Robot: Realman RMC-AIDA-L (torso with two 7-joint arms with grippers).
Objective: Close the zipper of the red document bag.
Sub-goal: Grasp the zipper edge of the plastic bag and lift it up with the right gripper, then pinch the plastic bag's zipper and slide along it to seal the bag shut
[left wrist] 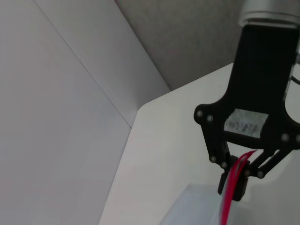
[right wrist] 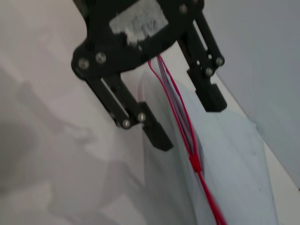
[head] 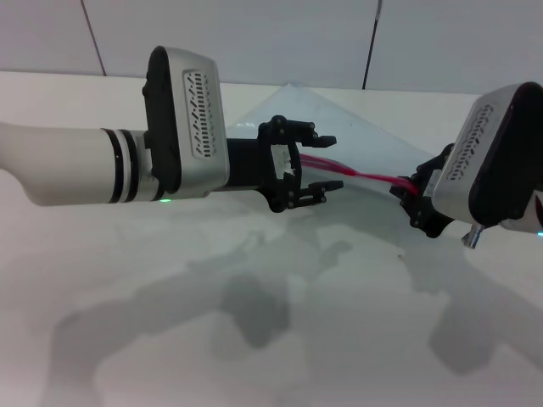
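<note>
The red document bag (head: 339,119) is a translucent pale pouch with its red-trimmed edge raised between my two grippers. The zipper (head: 373,178) runs as a thin red strip from the left gripper to the right one. My left gripper (head: 327,161) is open, one finger on each side of the zipper (right wrist: 180,112) without pinching it. In the right wrist view the red strip splits into two lines from a small red slider (right wrist: 193,161) toward the left gripper (right wrist: 187,119). My right gripper (head: 413,191) is shut on the zipper's end (left wrist: 229,197), as the left wrist view shows (left wrist: 233,183).
A white table (head: 254,339) lies under both arms, with their shadows on it. Grey wall panels (head: 280,34) stand behind the table's far edge. The table's corner (left wrist: 140,110) shows in the left wrist view.
</note>
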